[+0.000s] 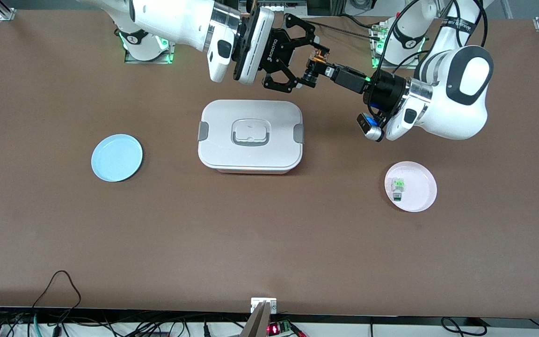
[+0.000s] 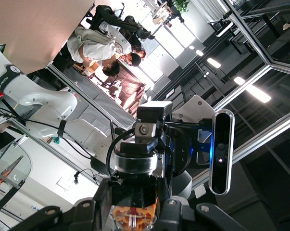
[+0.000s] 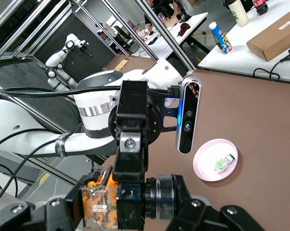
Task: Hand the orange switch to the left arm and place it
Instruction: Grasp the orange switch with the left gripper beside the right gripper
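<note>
Handover in mid-air over the table's robot edge, clear of the white box [image 1: 251,136]. Orange switch [image 1: 317,59] pinched in left gripper [image 1: 315,70]; right gripper [image 1: 308,58] spread around it. Open right fully while left keeps hold.

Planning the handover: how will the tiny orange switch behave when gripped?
The tiny orange-bodied switch looks rigid and light. Hard, glossy faces in the right wrist view suggest it may slip or twist. Both the left gripper and the right gripper meet at it.
</note>
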Motion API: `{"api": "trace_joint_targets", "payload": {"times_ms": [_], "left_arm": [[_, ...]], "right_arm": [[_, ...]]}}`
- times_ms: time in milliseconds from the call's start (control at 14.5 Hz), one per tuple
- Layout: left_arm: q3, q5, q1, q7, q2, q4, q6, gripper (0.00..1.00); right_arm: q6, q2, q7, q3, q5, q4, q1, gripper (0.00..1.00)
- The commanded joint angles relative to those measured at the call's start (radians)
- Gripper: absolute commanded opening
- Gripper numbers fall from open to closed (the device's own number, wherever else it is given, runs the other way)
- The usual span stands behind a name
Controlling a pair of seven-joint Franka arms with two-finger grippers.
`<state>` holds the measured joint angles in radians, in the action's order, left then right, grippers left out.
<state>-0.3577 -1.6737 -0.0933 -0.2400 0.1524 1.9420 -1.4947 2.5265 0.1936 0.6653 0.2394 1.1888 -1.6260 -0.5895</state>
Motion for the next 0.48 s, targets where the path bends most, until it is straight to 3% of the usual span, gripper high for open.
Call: {"api": "trace_joint_targets", "payload": {"times_ms": [0,69,138,413], "left_arm": [[-0.004,-0.032,0.000,0.004,-0.013,-0.003,0.002,0.31],[-0.004,-0.032,-0.002,0.004,-0.013,-0.003,0.002,0.29],[-0.004,-0.032,-0.002,0.004,-0.013,-0.003,0.002,0.27],[-0.004,-0.031,-0.008,0.002,-0.011,-0.005,0.005,0.27]], "right_arm": [[0.003,0.009,0.002,0.001,0.017,0.014,-0.006,0.42],[0.003,0.009,-0.004,0.001,0.017,0.014,-0.006,0.95],[0.003,0.007,-0.010,0.001,0.018,0.014,-0.006,1.00],[0.003,0.007,-0.010,0.001,0.020,0.014,-0.006,1.00]]}}
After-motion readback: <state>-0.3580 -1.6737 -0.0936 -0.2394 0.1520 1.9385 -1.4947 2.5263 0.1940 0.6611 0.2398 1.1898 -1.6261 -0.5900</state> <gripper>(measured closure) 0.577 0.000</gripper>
